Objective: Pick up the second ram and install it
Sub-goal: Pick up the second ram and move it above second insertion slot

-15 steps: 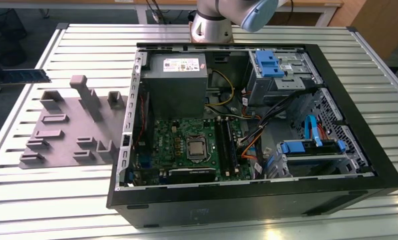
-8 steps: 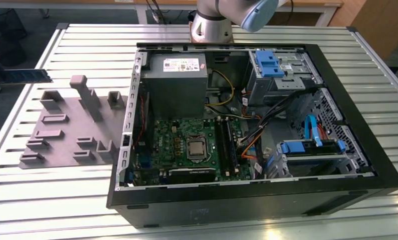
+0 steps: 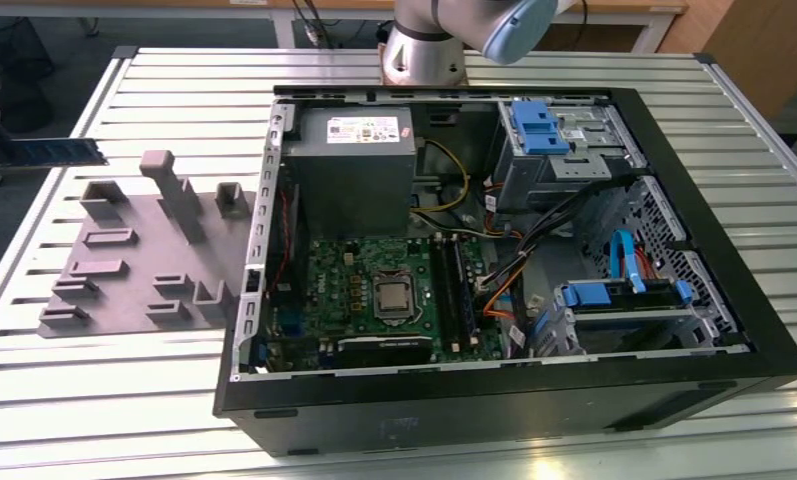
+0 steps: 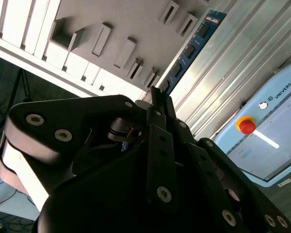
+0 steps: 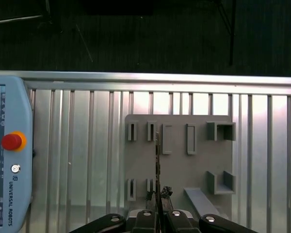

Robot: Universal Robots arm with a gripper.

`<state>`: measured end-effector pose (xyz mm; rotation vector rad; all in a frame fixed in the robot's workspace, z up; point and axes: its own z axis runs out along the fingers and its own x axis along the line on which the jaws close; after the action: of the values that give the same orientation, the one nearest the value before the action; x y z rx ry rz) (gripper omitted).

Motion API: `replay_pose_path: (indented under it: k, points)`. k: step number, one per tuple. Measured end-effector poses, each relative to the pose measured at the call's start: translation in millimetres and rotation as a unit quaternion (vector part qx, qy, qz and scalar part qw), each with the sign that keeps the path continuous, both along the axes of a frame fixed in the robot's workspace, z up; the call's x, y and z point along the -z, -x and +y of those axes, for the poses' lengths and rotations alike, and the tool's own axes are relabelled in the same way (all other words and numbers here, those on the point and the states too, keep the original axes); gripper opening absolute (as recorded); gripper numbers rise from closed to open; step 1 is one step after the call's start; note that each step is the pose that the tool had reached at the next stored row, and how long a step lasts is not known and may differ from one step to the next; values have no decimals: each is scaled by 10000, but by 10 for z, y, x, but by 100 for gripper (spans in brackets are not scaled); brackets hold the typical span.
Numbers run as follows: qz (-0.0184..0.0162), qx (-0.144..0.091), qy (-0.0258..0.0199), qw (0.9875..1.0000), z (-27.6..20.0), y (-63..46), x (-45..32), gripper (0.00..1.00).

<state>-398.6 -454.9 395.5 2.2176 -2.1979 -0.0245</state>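
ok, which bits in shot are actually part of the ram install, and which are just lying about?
Job:
second ram, held in the fingers
long black motherboard slots
open PC case

Lying about:
grey fixture plate
teach pendant
blue drive-bay clips
power supply

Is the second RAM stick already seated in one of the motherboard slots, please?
No, in the exterior view the second ram hangs at the view's left by the gray holder, well outside the computer case.
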Motion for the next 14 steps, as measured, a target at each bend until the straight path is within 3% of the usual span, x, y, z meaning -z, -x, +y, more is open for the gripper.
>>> replay_pose_path:
  k: [14]
  points:
    - [0,0,-2,10000,0,-108,0,14]
